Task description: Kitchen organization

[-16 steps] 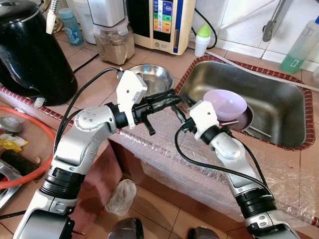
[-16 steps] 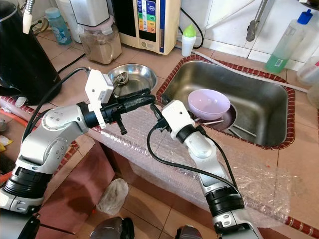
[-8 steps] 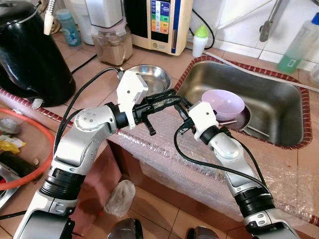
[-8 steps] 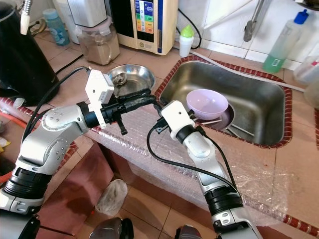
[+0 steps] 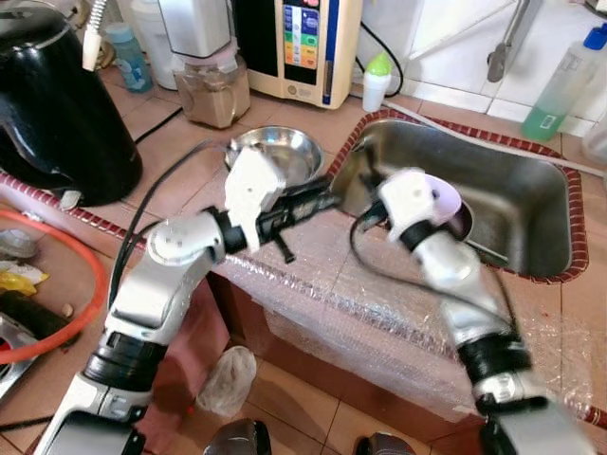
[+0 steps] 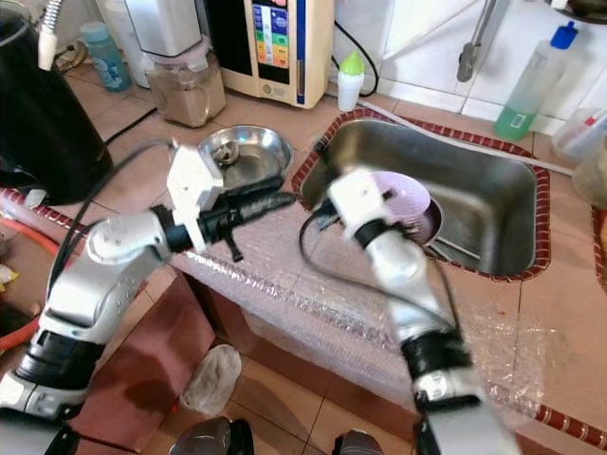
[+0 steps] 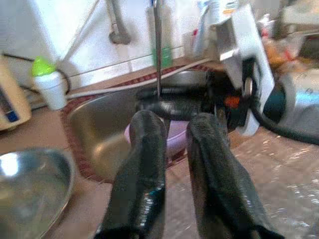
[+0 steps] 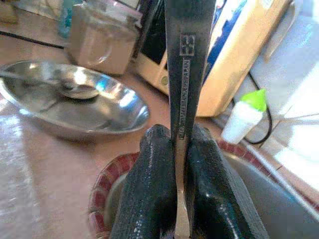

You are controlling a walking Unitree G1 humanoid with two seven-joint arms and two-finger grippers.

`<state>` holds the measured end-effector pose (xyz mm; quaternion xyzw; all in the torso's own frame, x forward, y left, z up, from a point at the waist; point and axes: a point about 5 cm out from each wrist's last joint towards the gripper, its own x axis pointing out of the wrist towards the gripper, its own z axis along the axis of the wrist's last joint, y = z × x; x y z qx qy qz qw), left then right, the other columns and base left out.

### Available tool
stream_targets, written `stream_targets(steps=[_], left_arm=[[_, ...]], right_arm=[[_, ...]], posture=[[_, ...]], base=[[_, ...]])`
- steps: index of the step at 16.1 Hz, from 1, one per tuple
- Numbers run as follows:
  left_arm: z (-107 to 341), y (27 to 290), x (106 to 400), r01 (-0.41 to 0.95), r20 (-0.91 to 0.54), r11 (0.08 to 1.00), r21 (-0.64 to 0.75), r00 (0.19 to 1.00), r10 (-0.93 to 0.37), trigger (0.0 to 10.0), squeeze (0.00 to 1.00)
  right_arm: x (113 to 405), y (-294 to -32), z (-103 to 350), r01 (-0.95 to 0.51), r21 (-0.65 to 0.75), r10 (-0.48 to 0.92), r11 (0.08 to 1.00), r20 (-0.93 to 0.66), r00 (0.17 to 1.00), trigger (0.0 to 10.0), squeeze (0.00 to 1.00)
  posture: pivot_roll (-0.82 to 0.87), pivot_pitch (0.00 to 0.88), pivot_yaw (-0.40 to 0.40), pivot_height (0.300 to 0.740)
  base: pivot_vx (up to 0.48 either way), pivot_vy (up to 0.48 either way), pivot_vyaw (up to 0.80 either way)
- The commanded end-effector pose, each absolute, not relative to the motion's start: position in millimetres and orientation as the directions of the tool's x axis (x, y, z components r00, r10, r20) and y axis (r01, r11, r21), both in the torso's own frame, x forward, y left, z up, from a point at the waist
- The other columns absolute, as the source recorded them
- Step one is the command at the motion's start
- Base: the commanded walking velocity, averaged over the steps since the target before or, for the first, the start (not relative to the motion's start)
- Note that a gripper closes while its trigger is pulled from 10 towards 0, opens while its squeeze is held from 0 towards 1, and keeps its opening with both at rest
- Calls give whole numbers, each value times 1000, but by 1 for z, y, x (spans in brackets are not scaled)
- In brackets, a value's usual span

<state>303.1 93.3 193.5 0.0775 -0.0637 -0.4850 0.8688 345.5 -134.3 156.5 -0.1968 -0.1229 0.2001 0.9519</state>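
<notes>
Set into the right part of the tiled counter: one steel sink [image 5: 517, 223], rim edged in dark red. At far left on the counter: one black kettle [image 5: 57, 104]. Draped over the counter's front edge, below both arms: one sheet of bubble wrap [image 5: 322, 280].

Bowls, counted: two.
- Steel bowl [image 5: 285, 152], shallow, on the counter just beside the sink's left rim.
- Purple bowl [image 5: 448, 194], inside the sink, partly hidden behind the right wrist.

Bottles, counted: three.
- Clear with green liquid [image 5: 560, 85], behind the sink at right.
- White with green cap [image 5: 379, 78], behind the sink's left corner.
- Small blue one [image 5: 128, 52], at the back left.

Left gripper [image 7: 177, 122]: over the wrapped counter edge, aimed at the sink; fingers [image 7: 144, 164] narrowly parted, nothing between them. Close to the right gripper, apart from it.

Right gripper [image 8: 180, 137]: above the sink's left rim, clamped on one flat metal utensil [image 8: 180, 64].

Utensil, counted in grip: one. Long axis upright as seen from the left wrist, rising out of the fingertips as a thin bar. Stamped flat end up and away from the fingers, narrowing where pinched. Opposite end hidden between the fingers; type of utensil cannot be told.

Smallest: one spoon [image 8: 75, 90], lying inside the steel bowl.
</notes>
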Motion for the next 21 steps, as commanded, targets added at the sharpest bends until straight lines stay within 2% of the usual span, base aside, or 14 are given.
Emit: stream_targets(steps=[1,4,8,12,13,15,16,17,18,21], left_arm=[[195,95,305,801,55,551,234,555,-830,10000,1000],[192,100,305,748,71,611,259,616,-785,10000,1000],[178,103,294,771,16,589,243,604,-797,10000,1000],[157,114,280,778,-76,580,243,611,-788,10000,1000],[154,116,278,775,-89,584,241,617,-782,10000,1000],[152,119,277,774,-107,585,243,621,-776,10000,1000],[151,119,279,767,-107,593,245,629,-770,10000,1000],[151,119,279,766,-107,594,245,630,-769,10000,1000],[151,118,280,765,-107,594,250,632,-768,10000,1000],[151,117,283,762,-104,594,258,633,-767,10000,1000]], right_arm=[[352,-132,159,-348,-451,454,822,150,878,0,0],[372,-136,171,-322,-493,440,808,141,887,0,0],[382,-141,170,-256,-575,385,777,112,916,0,0],[387,-172,147,-179,-613,210,769,-23,977,0,0],[385,-183,138,-154,-590,138,793,-74,988,10000,0],[384,-189,133,-141,-570,96,809,-109,989,10000,0],[381,-195,122,-148,-541,59,828,-179,982,10000,824],[381,-195,120,-148,-536,51,831,-191,980,10000,824],[379,-198,115,-145,-506,33,850,-224,974,10000,1000],[378,-201,112,-138,-433,25,891,-257,966,10000,1000]], posture=[[21,44,33,740],[52,64,19,740],[85,91,10,740],[121,135,19,740],[132,146,25,740],[138,149,27,740],[138,149,27,740],[138,149,27,740],[135,142,28,740],[129,132,22,740]], base=[[0,0,0],[0,0,0],[0,0,0],[0,0,0],[0,0,0],[0,0,0],[0,0,0],[0,0,0],[0,0,0],[0,0,0]])
